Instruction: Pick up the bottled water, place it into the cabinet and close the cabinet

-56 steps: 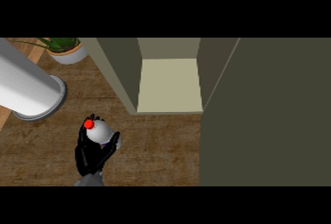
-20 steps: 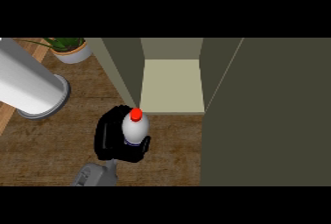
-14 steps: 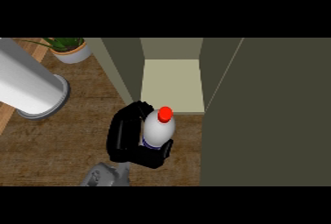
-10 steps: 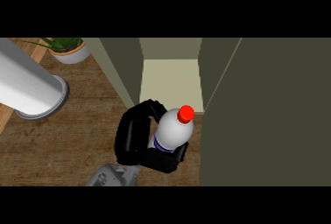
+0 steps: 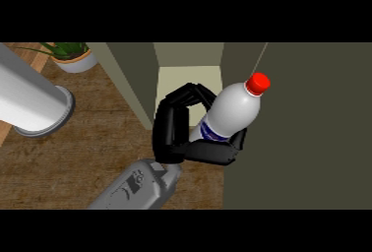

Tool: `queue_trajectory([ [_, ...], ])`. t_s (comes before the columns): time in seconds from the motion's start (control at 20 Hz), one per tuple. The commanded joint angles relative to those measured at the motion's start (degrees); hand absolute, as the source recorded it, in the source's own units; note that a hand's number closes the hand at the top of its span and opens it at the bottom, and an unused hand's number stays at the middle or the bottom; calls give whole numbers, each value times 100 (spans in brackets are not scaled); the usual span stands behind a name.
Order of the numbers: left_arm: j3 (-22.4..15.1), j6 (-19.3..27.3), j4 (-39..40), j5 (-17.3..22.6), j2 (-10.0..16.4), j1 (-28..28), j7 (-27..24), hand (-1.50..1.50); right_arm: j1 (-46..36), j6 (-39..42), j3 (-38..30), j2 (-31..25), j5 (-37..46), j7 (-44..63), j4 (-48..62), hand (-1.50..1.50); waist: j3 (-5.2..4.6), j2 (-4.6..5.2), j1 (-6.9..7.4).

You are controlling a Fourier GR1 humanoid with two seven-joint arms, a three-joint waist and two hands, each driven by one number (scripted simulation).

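- The pick-up looks done: the left hand (image 5: 190, 147) has the bottle (image 5: 229, 110) off the counter (image 5: 80, 152), its fingers (image 5: 170, 118) curled round the lower body and clamped on it.
- The bottle leans away from the fingers, its red cap (image 5: 257, 83) up and to their right, over the edge of the dark door (image 5: 305, 128).
- The cabinet (image 5: 187, 74) opening shows just beyond the fingertips. The bottle appears to be at its mouth, not yet set down inside.
- Left to do, as I judge it: carry the bottle in, let go, pull back, swing the door shut.
- The bottle's base is hidden behind the palm, and most of the pale shelf behind hand and bottle.
- How deep the bottle sits in the opening is hard to tell from this steep angle.
- The right hand is out of view.
- The door runs off the right edge, and no handle shows.
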Motion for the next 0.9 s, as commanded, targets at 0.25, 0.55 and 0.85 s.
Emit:
queue_trajectory([
  [0.25, 355, 280, 1213, -151, -4, -977, 206, 150, 37, 98, -464, -83, -846, 237, -499, -150, 0, -1, 3],
  [0.55, 623, 86, 2257, 248, -4, -1539, -244, 150, 208, 252, -591, -149, -1082, 335, -587, -150, -4, 26, -81],
  [0.85, 816, -68, 3019, 95, -3, -1794, -291, 150, -19, 199, -577, -96, -1056, 411, -432, -150, -2, 20, -15],
])
